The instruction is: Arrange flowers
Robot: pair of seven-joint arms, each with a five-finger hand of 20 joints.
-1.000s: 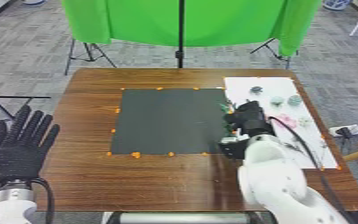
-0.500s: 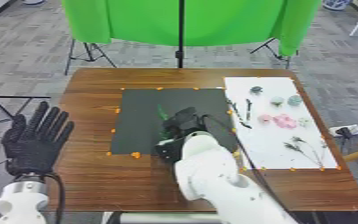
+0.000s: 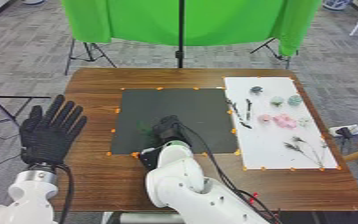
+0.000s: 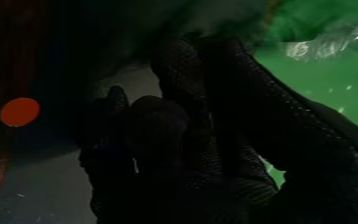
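A green cloth (image 3: pixel 193 25) hangs from a dark stand (image 3: pixel 181 35) behind a brown wooden table (image 3: pixel 87 100) in a room floored in gray carpet (image 3: pixel 33 60). Blue-and-white pottery (image 3: pixel 337 4) stands at the far right, with white plugs (image 3: pixel 342 131) on the floor beside the table's right edge.

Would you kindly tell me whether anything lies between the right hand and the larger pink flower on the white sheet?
Yes: on the near side of the white sheet to the right hand lie dark twigs, then the small pink flower just before the larger pink flower.
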